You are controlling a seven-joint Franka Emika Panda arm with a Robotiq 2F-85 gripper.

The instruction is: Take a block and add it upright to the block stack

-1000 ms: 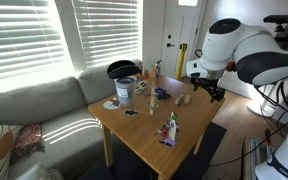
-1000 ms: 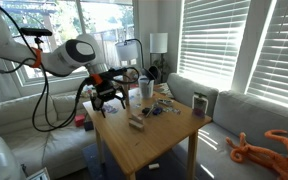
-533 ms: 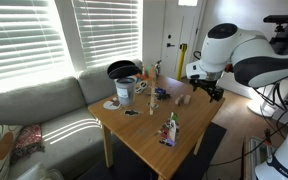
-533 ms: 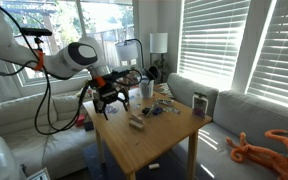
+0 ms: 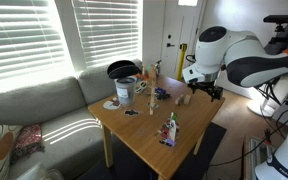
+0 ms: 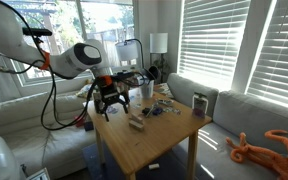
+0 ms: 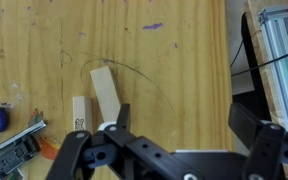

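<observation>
Barely started here. The gripper (image 5: 206, 92) has its fingers (image 7: 268, 142) wide open with nothing in them, hovering by two plain wooden blocks (image 7: 106, 92) lying flat on the desk (image 7: 184, 60). The block stack (image 5: 171, 128) stands well apart from them. Grabbing, carrying and placing upright are all left. No readable writing anywhere except FRANKA on the robot's base.

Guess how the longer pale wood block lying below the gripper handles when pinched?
Probably rigid: the longer pale block looks like solid wood with flat faces. Unlikely to roll, since it lies flat on the table. Stood on end it may tip easily, being long and narrow.
</observation>
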